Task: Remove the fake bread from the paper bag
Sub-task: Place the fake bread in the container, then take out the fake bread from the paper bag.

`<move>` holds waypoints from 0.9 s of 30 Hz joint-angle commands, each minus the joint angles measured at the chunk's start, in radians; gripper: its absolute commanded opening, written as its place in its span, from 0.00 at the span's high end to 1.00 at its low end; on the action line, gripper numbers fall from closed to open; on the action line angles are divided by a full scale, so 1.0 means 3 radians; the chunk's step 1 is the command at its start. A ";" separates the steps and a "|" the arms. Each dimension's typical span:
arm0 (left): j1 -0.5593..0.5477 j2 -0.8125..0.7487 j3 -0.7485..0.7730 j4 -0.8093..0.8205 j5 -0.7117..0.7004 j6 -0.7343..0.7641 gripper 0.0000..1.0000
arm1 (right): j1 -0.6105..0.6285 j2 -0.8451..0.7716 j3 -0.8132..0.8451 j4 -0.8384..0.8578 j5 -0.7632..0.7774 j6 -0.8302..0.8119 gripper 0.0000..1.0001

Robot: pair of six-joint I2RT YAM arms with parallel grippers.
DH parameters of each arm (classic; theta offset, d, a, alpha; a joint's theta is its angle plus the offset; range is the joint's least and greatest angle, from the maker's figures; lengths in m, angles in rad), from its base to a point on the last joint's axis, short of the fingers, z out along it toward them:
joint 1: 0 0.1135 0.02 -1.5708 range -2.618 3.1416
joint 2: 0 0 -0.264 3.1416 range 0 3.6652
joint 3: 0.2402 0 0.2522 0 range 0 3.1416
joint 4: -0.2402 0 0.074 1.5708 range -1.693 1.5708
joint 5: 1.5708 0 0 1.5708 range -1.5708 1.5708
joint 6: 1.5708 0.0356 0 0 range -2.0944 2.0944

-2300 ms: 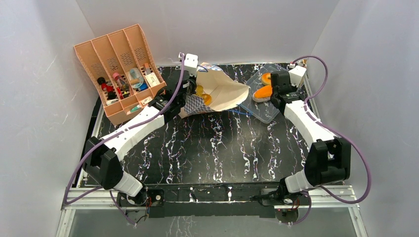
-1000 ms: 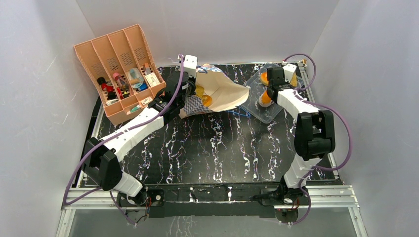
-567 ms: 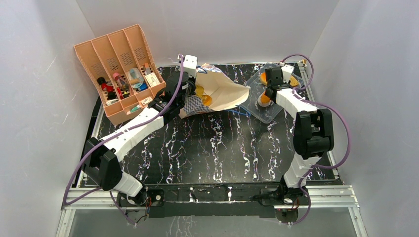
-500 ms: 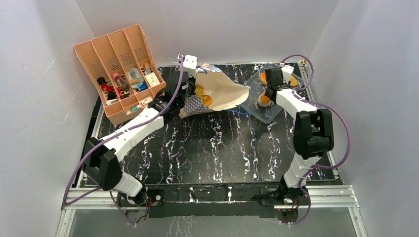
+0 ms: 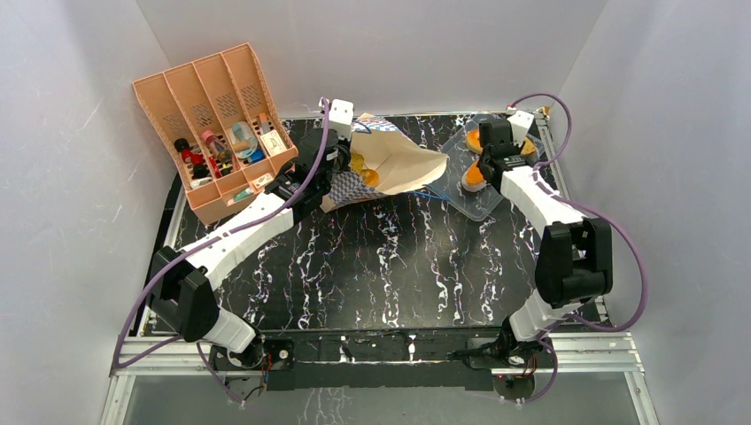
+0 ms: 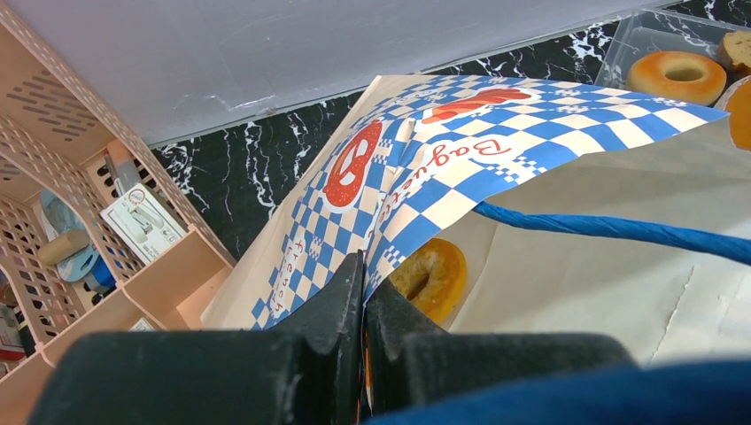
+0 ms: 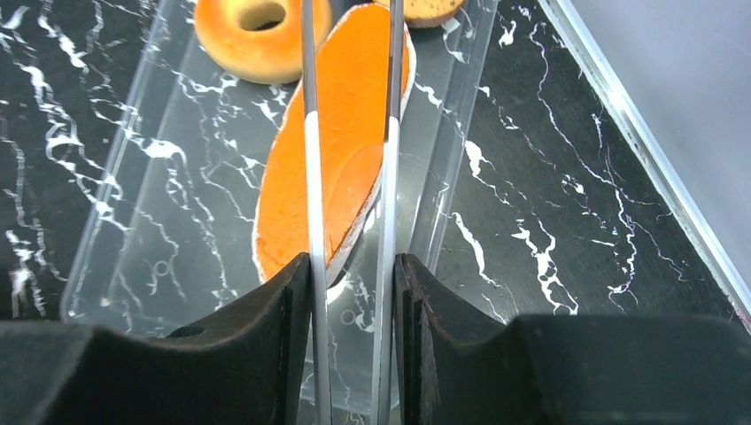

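Progress, as a judgement: approx. halfway or a bit past. 3 pcs are out and lying in the clear tray (image 7: 159, 221) at the table's (image 5: 398, 257) far right corner: the long loaf (image 7: 341, 133), 1 ring bagel (image 7: 257, 22), and a brown piece (image 7: 425, 7) at the tray's far end, cut off by the frame, so toast vs. bun can't be told. Min. 1 pc is left: a 2nd ring (image 6: 431, 276) sits deep in the paper bag (image 6: 531, 142), which lies on its side by the far edge, mouth toward the tray.

L gripper (image 6: 361, 283): jaws pinched flat on the bag's checkered rim, holding the mouth open. R gripper (image 7: 352, 266): jaws narrow, clamped on the metal tongs (image 7: 305, 133), whose 2 blades straddle the loaf. Whether they squeeze it or just bracket it, can't tell.

Materials etc.:
- Bag: thin kraft paper w/ creases, blue-white check print, matte cream inside, twisted blue cord (image 6: 611, 228) handle.
- Loaf: smooth glossy orange top, pale rim, long oval.
- Rings: golden, matte, toy-smooth.
- Tray: thin clear plastic, rounded corners, reflective.
- Tongs: flat polished steel strips.
- Table: black w/ white marble veins.
- Far left corner: peach slotted organiser (image 6: 53, 133), perforated walls.
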 commanded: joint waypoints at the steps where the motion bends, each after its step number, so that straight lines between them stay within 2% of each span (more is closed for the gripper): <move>1: 0.0016 -0.0188 0.0048 -0.0018 -0.0015 -0.0012 1.00 | 0.0051 -0.0346 -0.0014 0.0144 0.0159 0.0033 0.67; 8: 0.0016 -0.0257 -0.0016 0.0018 0.0151 0.0012 1.00 | 0.0316 -0.0800 -0.0184 0.0085 0.0275 0.0043 0.68; 16: 0.0012 -0.0134 0.0194 -0.0140 0.0294 -0.0010 1.00 | 0.1273 -0.1573 -0.0391 -0.0307 0.0773 0.0156 0.69; 22: -0.0014 -0.0002 0.0289 -0.0202 0.0326 -0.0067 1.00 | 0.1970 -0.2120 -0.0489 -0.0743 0.1121 0.0382 0.75; 27: -0.0088 0.0098 0.0403 -0.0239 0.0323 -0.0118 1.00 | 0.2513 -0.2414 -0.0470 -0.0961 0.1169 0.0456 0.77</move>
